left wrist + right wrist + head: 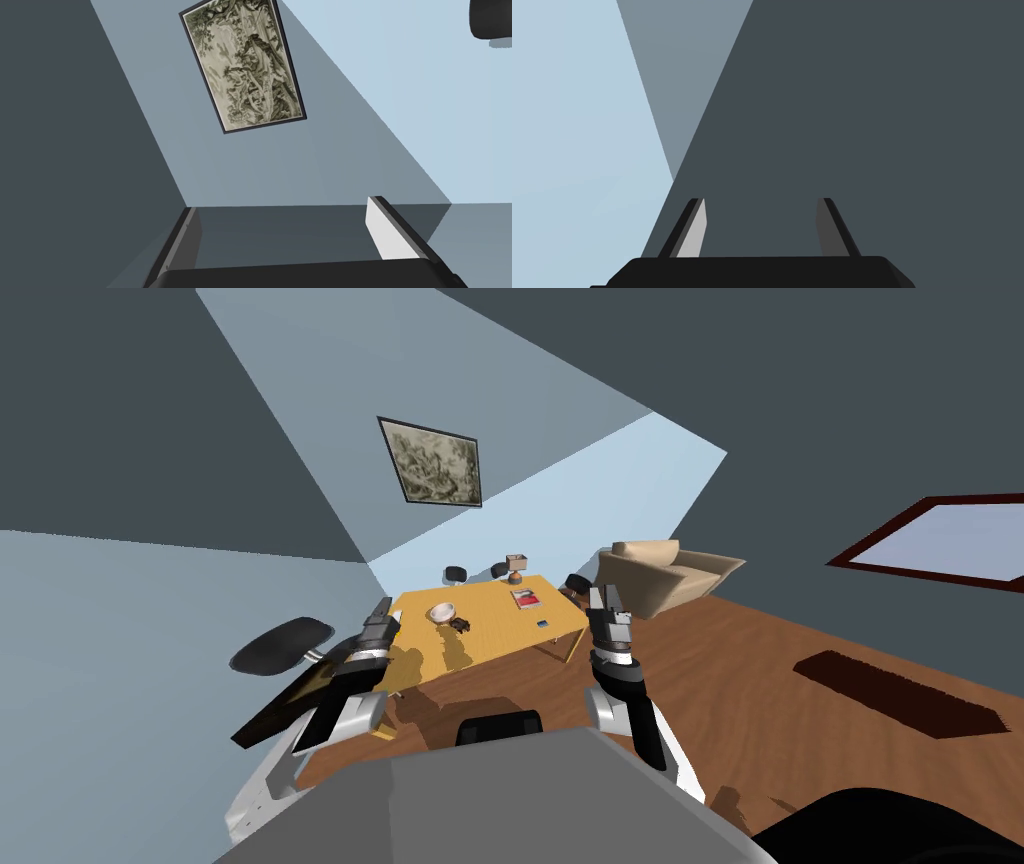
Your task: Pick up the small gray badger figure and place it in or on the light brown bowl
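Wooden flooring [800,638] runs from the robot to a yellow worktop [500,628]. Both arms are raised short of its near edge. The left gripper [385,608] and the right gripper [605,598] each hold their fingers wide apart with nothing between them.

A black chair [498,726] stands at the left end of the worktop.

The badger figure [460,626], small and dark, sits on the left half of the worktop. It is just beside the bowl [442,612], on the bowl's nearer side.

- Handling: the figure is probably light and rigid, with an uneven outline that could slip between thin fingers.
- Hold: close across the flanks at mid-body, not on the head or legs.
- Clearance: the bowl leaves little room for a finger on that side, so approach from above.

A red and white book [527,598] and a small blue item [543,623] lie well apart from the figure. Beyond the worktop stands a beige armchair [665,573], and a framed picture [432,461] hangs on the far wall.
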{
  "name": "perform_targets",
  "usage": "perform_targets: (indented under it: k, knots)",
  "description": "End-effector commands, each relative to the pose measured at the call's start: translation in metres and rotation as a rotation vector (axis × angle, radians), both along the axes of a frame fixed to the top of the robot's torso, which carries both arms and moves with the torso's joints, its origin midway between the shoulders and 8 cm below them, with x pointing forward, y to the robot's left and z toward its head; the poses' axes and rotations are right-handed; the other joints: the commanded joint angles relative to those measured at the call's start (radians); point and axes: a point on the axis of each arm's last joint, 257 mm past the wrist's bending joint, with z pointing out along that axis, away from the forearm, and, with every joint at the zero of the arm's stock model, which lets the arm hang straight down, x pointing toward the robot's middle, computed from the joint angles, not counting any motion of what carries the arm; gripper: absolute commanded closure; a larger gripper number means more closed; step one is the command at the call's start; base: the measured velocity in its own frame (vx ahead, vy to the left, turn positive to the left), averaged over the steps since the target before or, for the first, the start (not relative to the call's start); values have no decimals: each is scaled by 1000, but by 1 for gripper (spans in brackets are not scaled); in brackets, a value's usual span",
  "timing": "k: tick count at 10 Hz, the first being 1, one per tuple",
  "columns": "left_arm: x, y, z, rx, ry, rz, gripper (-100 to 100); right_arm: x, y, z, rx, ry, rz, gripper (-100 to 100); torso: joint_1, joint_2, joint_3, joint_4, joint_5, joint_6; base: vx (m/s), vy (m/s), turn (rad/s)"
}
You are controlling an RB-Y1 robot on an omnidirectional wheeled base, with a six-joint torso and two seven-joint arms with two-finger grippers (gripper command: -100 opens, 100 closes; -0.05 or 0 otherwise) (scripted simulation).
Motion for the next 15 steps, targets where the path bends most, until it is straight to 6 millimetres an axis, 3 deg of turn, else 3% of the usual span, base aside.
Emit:
perform_targets:
  k: [1, 2, 4, 11, 15]
  knots:
    - [10, 12, -17, -8, 47, 21, -100, 0, 0, 0, 0, 0, 0, 0, 0, 0, 0, 0, 0, 0, -35, -64, -136]
    - [10, 13, -19, -9, 51, 22, -100, 0, 0, 0, 0, 0, 0, 0, 0, -1, 0, 0, 0, 1, -27, -41, -56]
    - [26, 34, -41, -26, 118, 57, -100, 0, 0, 0, 0, 0, 0, 0, 1, -1, 0, 0, 0, 0, -47, -62, -162]
    - [47, 70, -100, -80, 267, 126, -100, 0, 0, 0, 0, 0, 0, 0, 2, -2, -1, 0, 0, 0, -23, -40, -90]
    - [63, 96, -146, -142, 390, 183, -100, 0, 0, 0, 0, 0, 0, 0, 1, -2, -1, 0, 0, 0, -13, -43, -125]
